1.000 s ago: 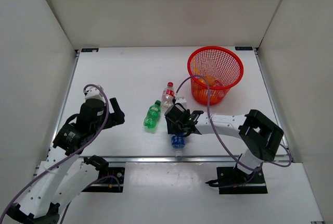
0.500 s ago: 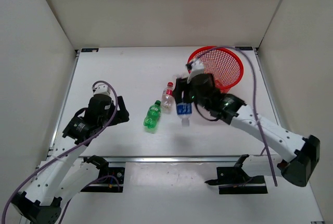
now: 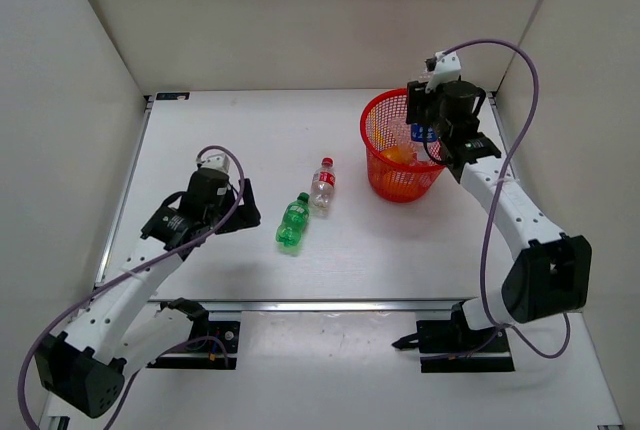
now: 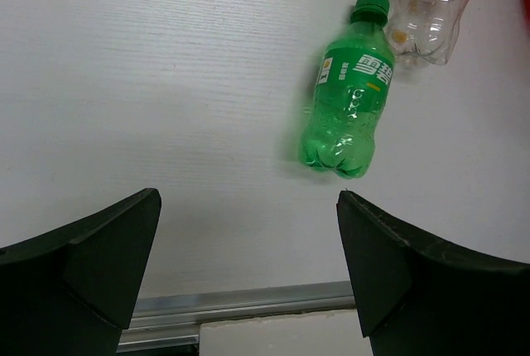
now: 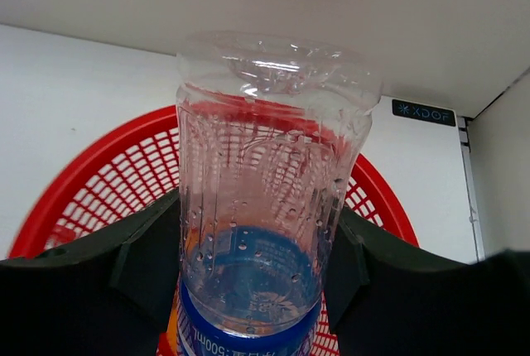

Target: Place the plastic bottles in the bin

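The red mesh bin [image 3: 372, 118] stands at the far right of the counter [image 3: 230, 130]. Over its opening, toward the right rim, the right hand [image 5: 252, 261] pinches the blue-labelled bottle [image 5: 265, 199] at its label end, base pointing away from the hand; to my eye it only needs letting go to drop inside. The left hand [image 4: 248, 265] hangs spread wide, gripping nothing. The green bottle [image 4: 346, 112] lies on the counter ahead and a little right of it, long axis running away from the hand, cap at the far end, just beside the red-capped bottle [image 4: 431, 0]. The left arm is clearly nearer both.
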